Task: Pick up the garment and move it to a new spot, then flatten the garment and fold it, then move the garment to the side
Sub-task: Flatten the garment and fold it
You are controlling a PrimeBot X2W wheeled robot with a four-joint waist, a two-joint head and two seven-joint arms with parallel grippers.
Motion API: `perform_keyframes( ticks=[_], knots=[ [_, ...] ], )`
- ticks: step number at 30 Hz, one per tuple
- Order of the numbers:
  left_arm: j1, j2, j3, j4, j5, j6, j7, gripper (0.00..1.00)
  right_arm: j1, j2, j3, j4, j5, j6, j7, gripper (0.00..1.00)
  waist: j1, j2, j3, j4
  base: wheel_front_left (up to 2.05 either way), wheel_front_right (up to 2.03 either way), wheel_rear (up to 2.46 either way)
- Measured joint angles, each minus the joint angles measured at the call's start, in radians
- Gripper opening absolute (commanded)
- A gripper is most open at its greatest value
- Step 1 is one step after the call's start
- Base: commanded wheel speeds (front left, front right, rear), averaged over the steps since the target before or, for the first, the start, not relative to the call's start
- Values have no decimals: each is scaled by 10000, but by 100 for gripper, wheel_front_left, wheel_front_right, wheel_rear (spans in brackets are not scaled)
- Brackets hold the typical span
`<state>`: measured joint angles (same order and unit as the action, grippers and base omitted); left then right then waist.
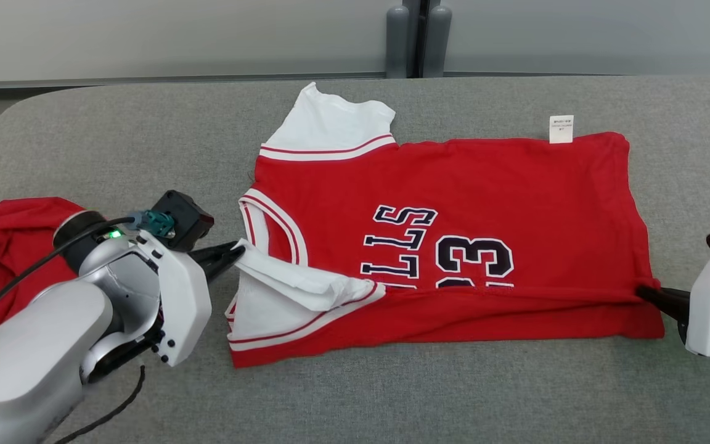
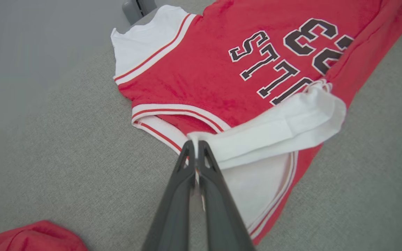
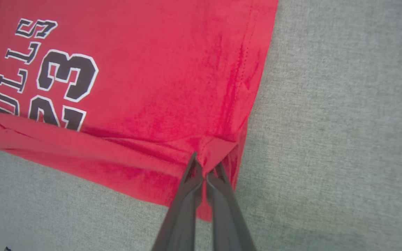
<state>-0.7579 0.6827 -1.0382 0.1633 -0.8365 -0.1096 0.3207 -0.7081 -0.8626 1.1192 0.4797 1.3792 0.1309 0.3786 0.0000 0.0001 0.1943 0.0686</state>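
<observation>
One red garment (image 1: 453,203), a jersey with white sleeves, dark lettering and the number 23, spread sideways across the middle of the grey worktop (image 1: 114,142), collar end to the left and hem to the right. Near long edge doubled over toward the middle in a narrow band, hiding the lower part of the lettering and of the number. Far white sleeve (image 1: 330,123) flat on the worktop beyond the red body. Near white sleeve (image 1: 293,280) drawn out and folded across itself, seemingly raised a little off the surface, though hard to judge from above. Left tool (image 1: 238,251) (image 2: 194,146) clamped on the tip of that near sleeve, with both dark fingers pressed together on the white edge. Right tool (image 1: 643,290) (image 3: 204,167) clamped likewise on the near hem corner, with fingers closed on a pinch of red cloth. Small white label (image 1: 561,128) sticking out past the far edge, close to the hem. Further left, well apart from the garment, a second crumpled red cloth (image 1: 4,246) on the worktop, partly behind the left forearm (image 1: 28,357). At the back, beyond the worktop's far edge, two grey posts (image 1: 418,37) against a pale wall (image 1: 145,37).
</observation>
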Motion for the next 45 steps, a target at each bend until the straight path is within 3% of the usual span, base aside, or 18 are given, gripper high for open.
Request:
perform_keyframes(
  ticks=[7,8,9,10,11,12,13,17,22,26,29,33,37,41,42,45],
  knots=[
    [-543,-435,-180,1296,385,-123,-539,0,-413,255,36,144,-148,2,-190,0,0,0,302,-95,0,0,0],
    [-589,-466,-199,1469,403,-125,-571,0,-452,270,36,176,-171,2,-255,31,0,0,332,-107,0,0,0],
    [-614,-522,-198,1638,405,-125,-616,0,-502,282,33,219,-272,0,-454,31,0,0,360,-114,0,0,0],
    [-639,-598,-180,1778,437,-109,-782,27,-539,305,-23,318,-282,2,-554,100,0,0,394,-119,0,0,0],
    [-673,-686,-151,1935,487,-35,-924,55,-552,357,-75,439,-201,2,-621,100,0,-1,420,-121,0,0,0],
    [-697,-761,-155,2059,541,-33,-1028,89,-545,416,-92,535,-96,-2,-621,100,0,0,432,-119,0,0,0],
    [-697,-825,-188,2197,566,-35,-1099,100,-523,456,-94,577,-52,-2,-677,100,0,-1,430,-115,0,0,0],
    [-674,-1087,-46,2646,522,140,-1662,100,-527,577,-293,727,-109,-2,-1597,100,0,0,371,-73,0,0,0],
    [-498,-1601,639,3072,520,1020,-3340,100,-479,646,-537,834,-570,-2,-3595,100,0,0,132,-14,0,0,0],
    [34,-2017,1310,3126,167,1448,-4943,100,-196,803,-821,1001,-963,-2,-5609,100,0,0,-154,40,0,0,0],
    [477,-2286,2023,2874,88,1891,-5720,100,70,1014,-1266,1244,-1404,-2,-6312,100,0,0,-397,62,0,0,0],
    [1518,-2786,3507,1829,449,2405,-5812,100,486,1578,-3371,1120,-2932,-2,-6397,100,0,0,-664,66,0,0,0],
    [2918,-3438,4863,635,1985,2562,-5841,100,2133,2458,-5868,226,-5193,-2,-6397,100,0,0,-838,114,0,0,0],
    [4351,-4343,5912,-38,3321,2499,-5841,100,3674,3561,-7879,-1143,-7342,0,-6401,100,0,0,-944,84,0,0,0],
    [4351,-4343,5912,-38,3321,2499,-5841,100,3674,3561,-7879,-1143,-7342,0,-6401,100,0,0,-944,84,0,0,0],
    [5291,-5168,6683,-186,4057,2297,-5843,100,4731,4460,-9018,-2006,-8420,0,-6401,100,0,0,-965,47,0,0,0]
  ],
)
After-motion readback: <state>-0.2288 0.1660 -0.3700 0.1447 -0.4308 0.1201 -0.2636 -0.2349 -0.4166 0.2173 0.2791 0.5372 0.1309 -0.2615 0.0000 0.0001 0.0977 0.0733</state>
